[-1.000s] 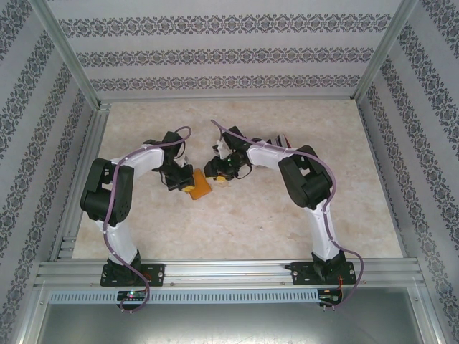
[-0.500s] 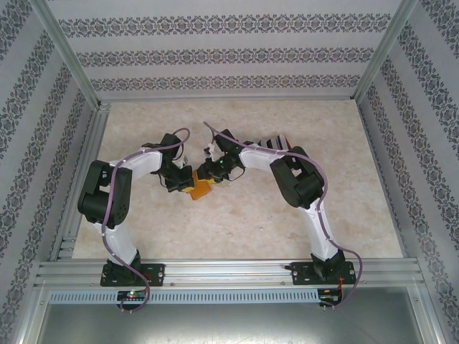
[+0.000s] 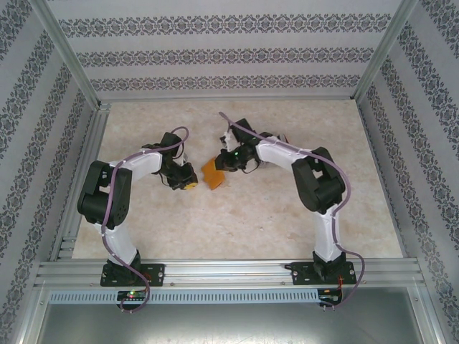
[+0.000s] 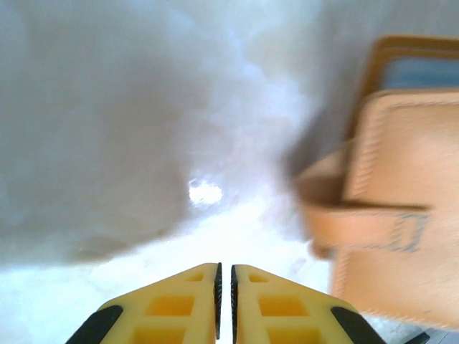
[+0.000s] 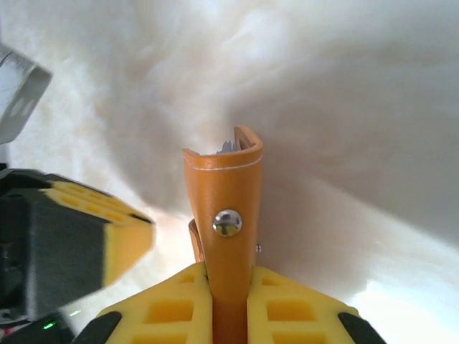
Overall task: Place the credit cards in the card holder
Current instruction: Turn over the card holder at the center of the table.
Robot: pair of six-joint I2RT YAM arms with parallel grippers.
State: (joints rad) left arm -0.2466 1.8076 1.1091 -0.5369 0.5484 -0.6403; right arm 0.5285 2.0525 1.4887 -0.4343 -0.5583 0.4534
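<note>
Orange card holder [image 3: 214, 172], tilted on edge

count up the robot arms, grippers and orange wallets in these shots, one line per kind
robot arms: 2 (left arm, right arm)
grippers: 2 (left gripper, right gripper)
orange card holder: 1, clamped in the right gripper
total: 5

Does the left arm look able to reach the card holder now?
Probably yes: the card holder, clamped in the right gripper, is close beside the shut left gripper, with nothing between them.
</note>
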